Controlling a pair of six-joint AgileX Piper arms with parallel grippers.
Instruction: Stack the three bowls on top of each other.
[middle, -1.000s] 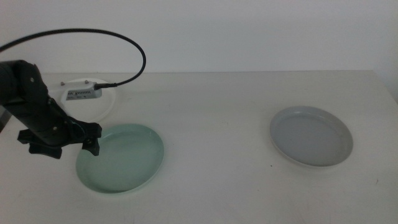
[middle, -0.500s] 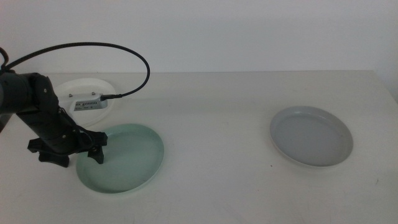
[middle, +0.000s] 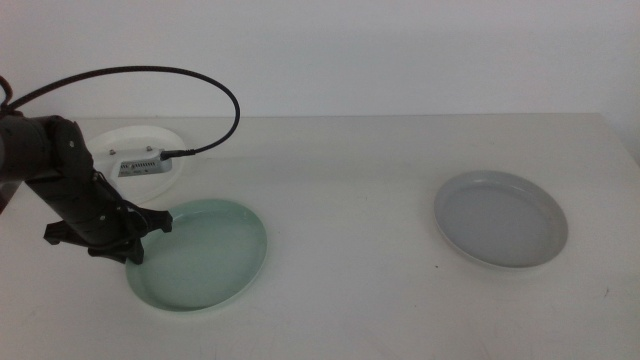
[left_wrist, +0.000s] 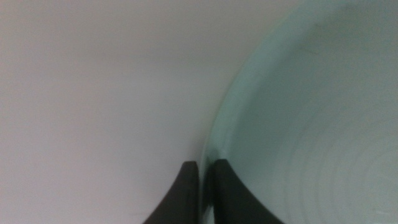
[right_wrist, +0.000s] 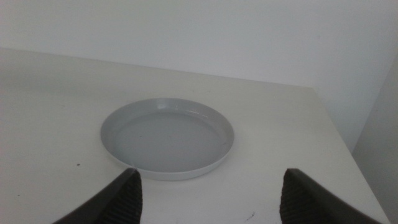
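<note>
At the far left of the tabletop (middle: 350, 190), the white bowl (middle: 140, 135) is partly hidden behind the left arm. The left gripper (left_wrist: 204, 180) is set low at the mint green bowl (middle: 198, 253), whose left rim is pinched between its nearly closed jaws. Well to the right, the grey bowl (middle: 500, 218) lies alone. The right gripper (right_wrist: 210, 186) is held before it, jaws spread wide.
</note>
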